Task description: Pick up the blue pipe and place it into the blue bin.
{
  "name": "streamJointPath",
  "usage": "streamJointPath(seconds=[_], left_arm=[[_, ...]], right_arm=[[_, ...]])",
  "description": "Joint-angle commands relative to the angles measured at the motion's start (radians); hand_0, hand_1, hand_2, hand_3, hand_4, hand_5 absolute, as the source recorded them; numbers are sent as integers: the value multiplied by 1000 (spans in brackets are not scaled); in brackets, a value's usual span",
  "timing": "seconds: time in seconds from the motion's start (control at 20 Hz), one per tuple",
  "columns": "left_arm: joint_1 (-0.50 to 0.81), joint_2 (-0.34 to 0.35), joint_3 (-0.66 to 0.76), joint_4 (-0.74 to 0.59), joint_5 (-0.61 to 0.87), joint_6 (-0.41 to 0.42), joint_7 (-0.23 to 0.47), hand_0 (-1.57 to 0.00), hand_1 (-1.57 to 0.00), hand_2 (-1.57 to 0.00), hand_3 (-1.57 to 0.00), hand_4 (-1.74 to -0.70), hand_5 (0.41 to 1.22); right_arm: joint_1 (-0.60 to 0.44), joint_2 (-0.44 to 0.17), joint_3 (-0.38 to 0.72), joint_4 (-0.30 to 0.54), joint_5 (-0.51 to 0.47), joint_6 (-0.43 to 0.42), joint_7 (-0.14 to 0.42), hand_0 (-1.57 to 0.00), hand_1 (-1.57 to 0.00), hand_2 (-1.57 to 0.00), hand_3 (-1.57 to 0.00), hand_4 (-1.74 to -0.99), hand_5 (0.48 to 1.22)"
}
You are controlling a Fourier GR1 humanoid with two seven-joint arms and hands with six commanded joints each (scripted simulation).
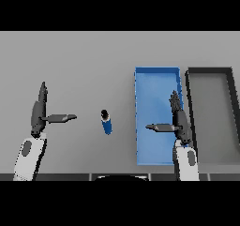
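Observation:
A short blue pipe [107, 122] with a dark cap at its far end lies on the grey table, left of the blue bin [140, 79]. My left hand [38, 113] is at the left, fingers straight and thumb pointing right toward the pipe, a gap away from it. Over the bin's right side hovers my right hand [180, 122], open, its fingers straight and its thumb pointing left. Neither hand touches the pipe. The bin holds nothing that I can see.
A dark-rimmed grey bin [232, 94] stands right of the blue bin, side by side with it. The grey table [84, 61] stretches to the left and behind.

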State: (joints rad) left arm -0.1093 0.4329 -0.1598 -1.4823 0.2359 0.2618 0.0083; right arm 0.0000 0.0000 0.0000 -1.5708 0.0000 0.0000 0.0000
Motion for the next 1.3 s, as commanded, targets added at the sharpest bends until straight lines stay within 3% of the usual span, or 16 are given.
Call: streamJointPath(seconds=[0.0,0.25,0.3,0.35,0.45,0.75,0.9,1.05,1.25], left_arm=[[0,0,1,0,1,0,-5,1,1,1,1,-1074,591],[8,4,3,2,1,-5,-17,1,1,1,1,-1074,591],[14,86,-30,-8,9,-146,-58,1,1,1,1,-1074,591],[14,140,-44,-12,18,-237,-87,1,1,1,1,-1073,590],[-4,192,-55,-2,35,-330,-86,1,1,1,1,-1076,587],[9,221,-70,-12,55,-414,-125,1,1,1,1,-1086,605],[49,245,-110,-87,69,-487,-150,1,1,1,1,-1096,567],[64,230,-176,-147,61,-521,-92,1,1,1,1,-1124,514],[68,179,-258,-190,-6,-524,-91,1,1,1,1,-1176,484]], right_arm=[[0,1,1,0,0,-1,0,1,1,1,1,-1225,617],[-3,1,0,12,4,-3,-1,1,1,1,1,-1225,617],[23,-36,40,-20,51,26,-55,1,1,1,1,-1225,617],[59,-61,75,-48,98,39,-92,1,1,1,1,-1224,618],[87,-87,97,-95,128,49,-85,1,1,1,1,-1225,620],[88,-101,117,-119,186,24,-30,1,1,1,1,-1185,597],[82,-112,118,-115,180,40,-53,1,1,1,1,-1193,605],[74,-114,120,-114,180,46,-46,1,1,1,1,-1205,611],[93,-103,133,-119,197,38,-48,1,1,1,1,-1212,613]])
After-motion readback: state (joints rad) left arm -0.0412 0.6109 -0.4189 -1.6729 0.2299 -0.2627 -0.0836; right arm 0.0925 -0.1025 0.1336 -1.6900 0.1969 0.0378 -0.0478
